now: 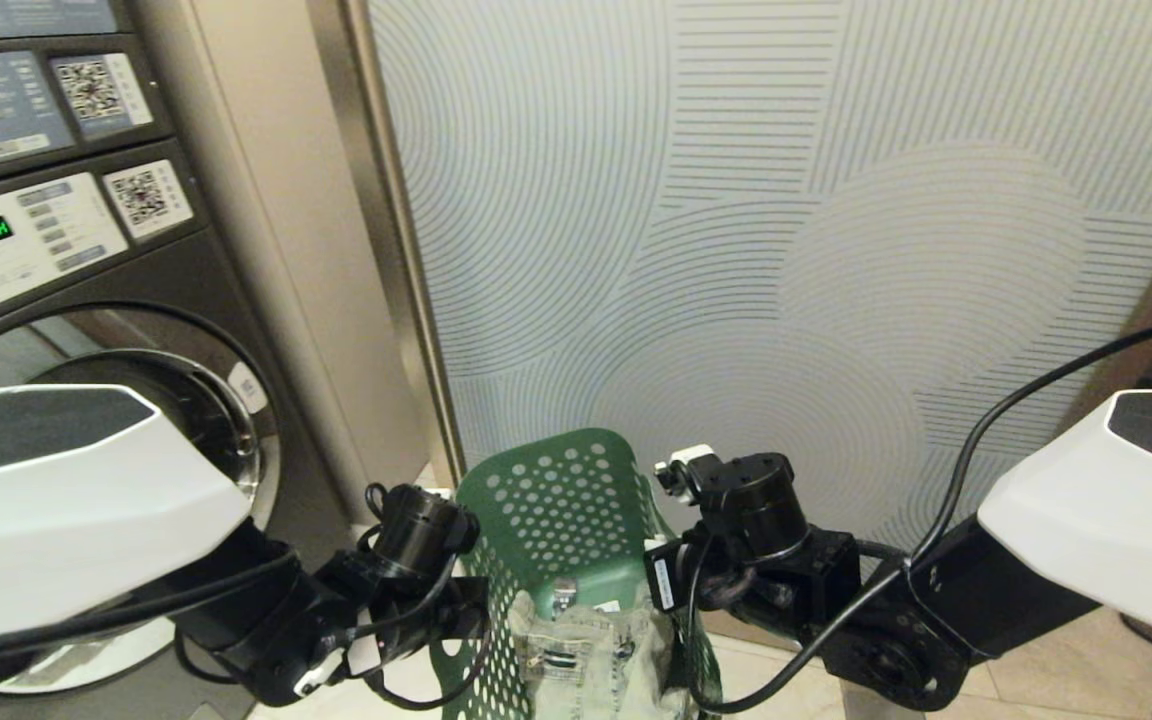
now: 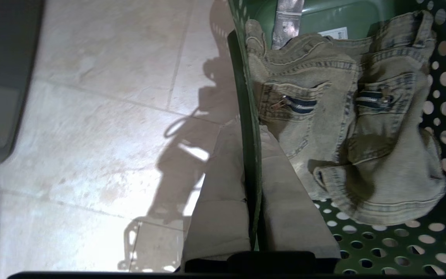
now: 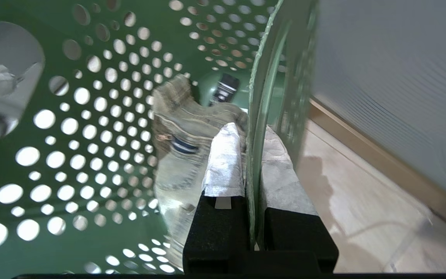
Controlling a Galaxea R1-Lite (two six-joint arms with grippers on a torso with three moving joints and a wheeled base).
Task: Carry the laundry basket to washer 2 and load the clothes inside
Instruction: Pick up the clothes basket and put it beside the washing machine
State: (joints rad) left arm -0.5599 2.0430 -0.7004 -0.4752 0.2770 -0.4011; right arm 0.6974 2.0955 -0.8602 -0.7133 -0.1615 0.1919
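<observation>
Both grippers clamp the laundry basket by its rim: the left gripper pinches the left wall, one finger inside and one outside, and the right gripper pinches the right wall the same way. Inside, at six o'clock in the head view, lie the clothes, pale grey-green with dark zippers. At nine o'clock stands a dark grey washer with its display reading PUSH; its number cannot be seen. A patterned wall panel fills twelve o'clock

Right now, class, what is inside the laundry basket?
Inside the laundry basket lies the clothes, a crumpled grey-green garment with zipped pockets. A white sticker shows on the basket's inner surface beyond it. What lies beneath the garment is hidden.
</observation>
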